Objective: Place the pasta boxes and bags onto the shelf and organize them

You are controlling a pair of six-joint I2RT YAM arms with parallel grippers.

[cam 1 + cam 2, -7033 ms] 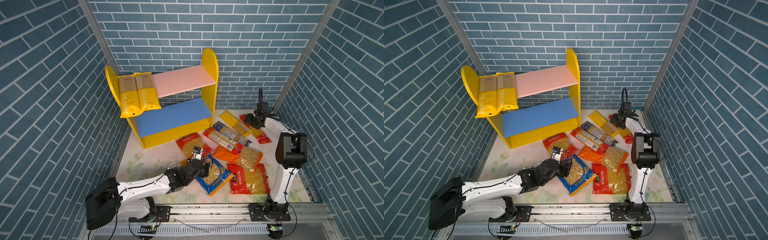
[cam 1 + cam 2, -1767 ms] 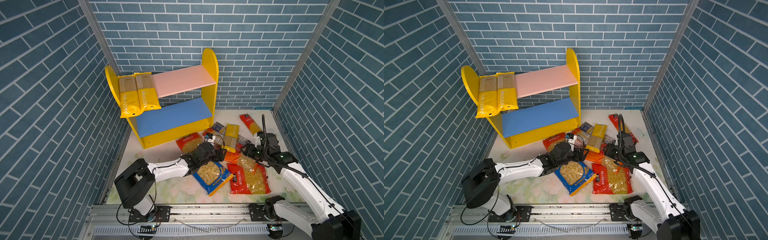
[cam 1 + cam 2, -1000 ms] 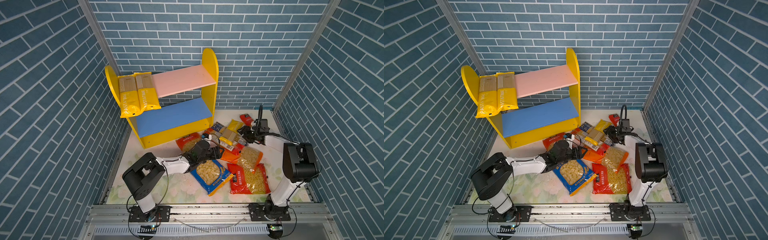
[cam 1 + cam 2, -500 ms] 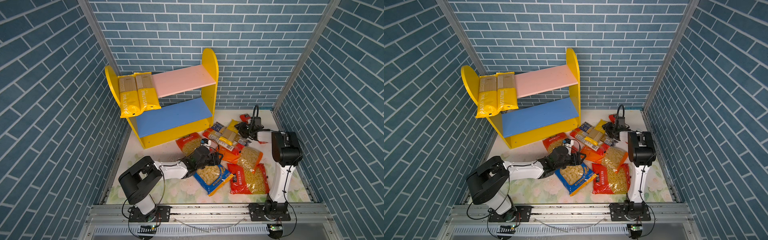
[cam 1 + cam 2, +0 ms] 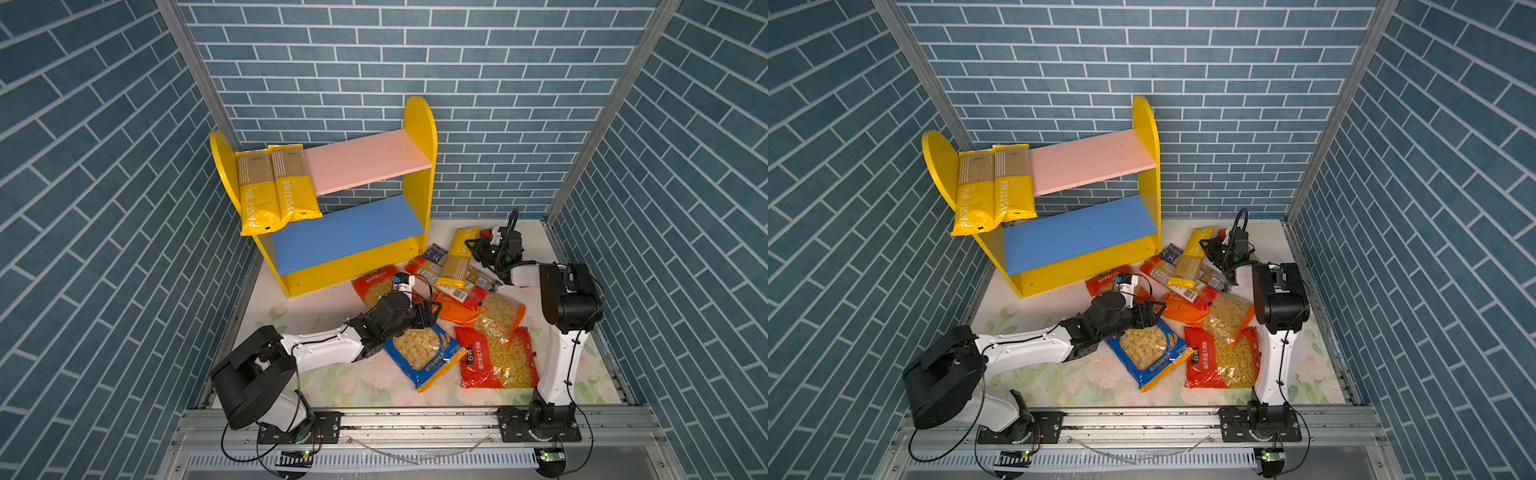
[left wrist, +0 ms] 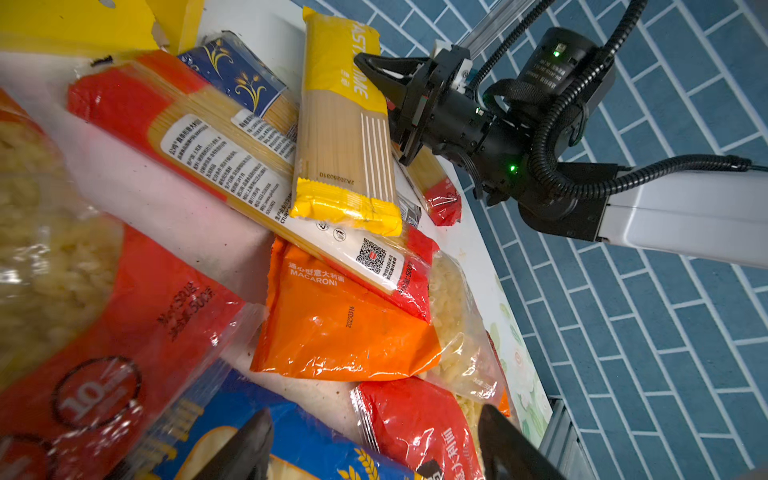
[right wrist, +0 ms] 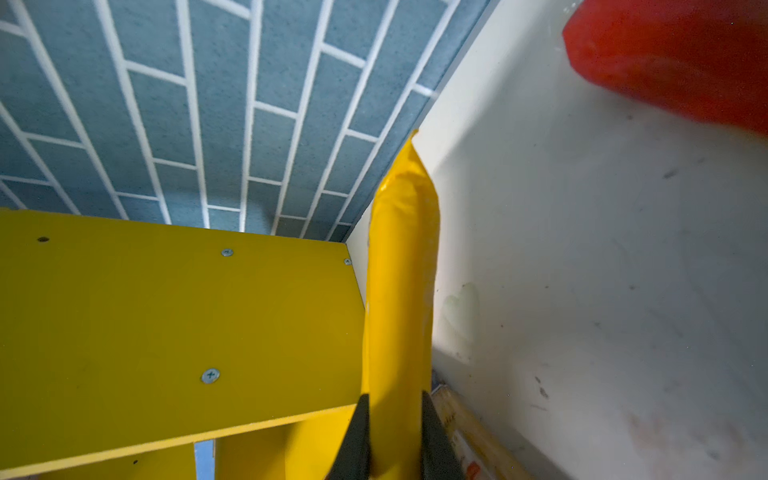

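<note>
Right jaws: clenched on the long edge of the yellow spaghetti pack (image 5: 457,259).
Its place: top of the pasta pile (image 5: 457,311), on the worktop (image 5: 353,382), right of the shelf (image 5: 419,174).
Left jaws: released wide, over the blue bag (image 5: 424,353).
Shelf top: two yellow packs (image 5: 274,187), left end.
Hidden: dark-blue pack (image 6: 232,70) mostly under others; red pack (image 7: 673,54) blurred, cut off.

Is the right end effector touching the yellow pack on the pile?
Touching. The right wrist view shows the right end effector pinching the yellow pack, a finger against each side.
</note>
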